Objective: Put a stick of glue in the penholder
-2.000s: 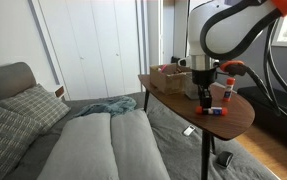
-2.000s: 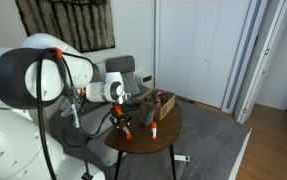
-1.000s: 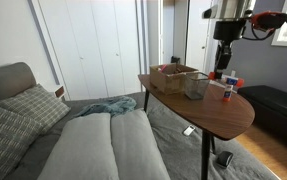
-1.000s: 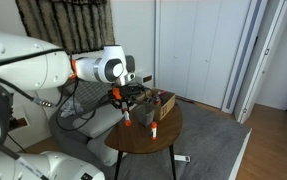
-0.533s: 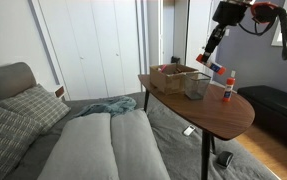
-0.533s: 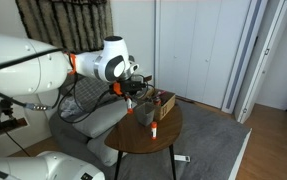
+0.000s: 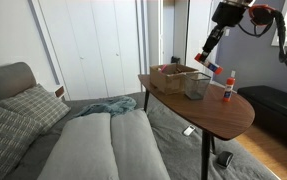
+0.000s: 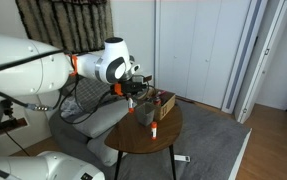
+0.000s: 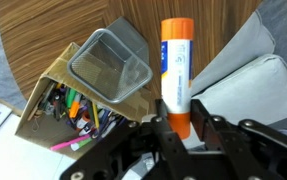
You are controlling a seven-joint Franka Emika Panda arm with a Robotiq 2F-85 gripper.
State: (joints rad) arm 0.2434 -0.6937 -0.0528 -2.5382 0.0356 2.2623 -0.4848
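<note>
My gripper [image 9: 180,118] is shut on the stick of glue [image 9: 176,65], which has a white body and orange ends and points away from the jaws in the wrist view. The grey wire-mesh penholder [image 9: 108,65] stands on the wooden table just left of the stick's tip and looks empty. In both exterior views the gripper [image 7: 207,59] [image 8: 131,93] hangs above the table, a little above and beside the penholder [image 7: 197,86] [image 8: 145,113]. The glue stick [image 7: 214,68] shows below the fingers.
A low brown tray [image 9: 53,100] [image 7: 171,75] full of pens stands against the penholder. An upright white glue stick with a red cap [image 7: 226,90] [image 8: 154,128] stands near the table edge. The round wooden table [image 7: 218,118] stands beside a grey sofa [image 7: 93,140].
Over two seconds the gripper rose from the table with the glue stick and moved over beside the penholder. It has barely moved in the last half second.
</note>
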